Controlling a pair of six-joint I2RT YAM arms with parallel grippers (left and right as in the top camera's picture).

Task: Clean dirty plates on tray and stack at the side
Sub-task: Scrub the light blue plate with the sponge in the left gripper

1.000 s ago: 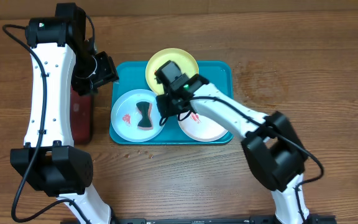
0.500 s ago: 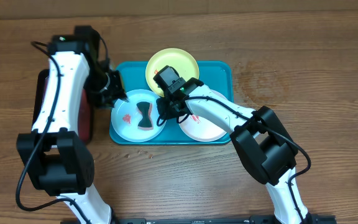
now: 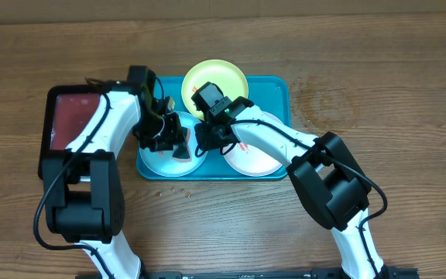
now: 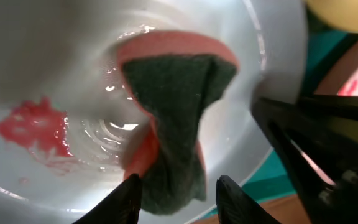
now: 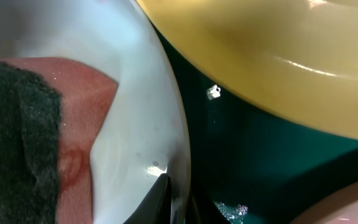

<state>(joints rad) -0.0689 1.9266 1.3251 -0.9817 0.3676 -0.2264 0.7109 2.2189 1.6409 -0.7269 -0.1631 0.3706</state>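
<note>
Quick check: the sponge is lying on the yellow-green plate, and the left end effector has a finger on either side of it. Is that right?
Not quite. The sponge lies on the light blue plate, not on the yellow-green plate. The overhead view shows this. The rest stands: the left end effector has a finger on either side of it.

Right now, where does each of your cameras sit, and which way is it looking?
Overhead: fixed above the table, looking straight down on the turquoise tray of plates; left arm and right arm show.
Left wrist: on the left arm, looking down close at the sponge on the light blue plate; left hand at the bottom edge.
Right wrist: on the right arm, facing that plate's rim, pinched by the right hand; yellow-green plate beyond.
Shared: both wrist views show the sponge and light blue plate.
</note>
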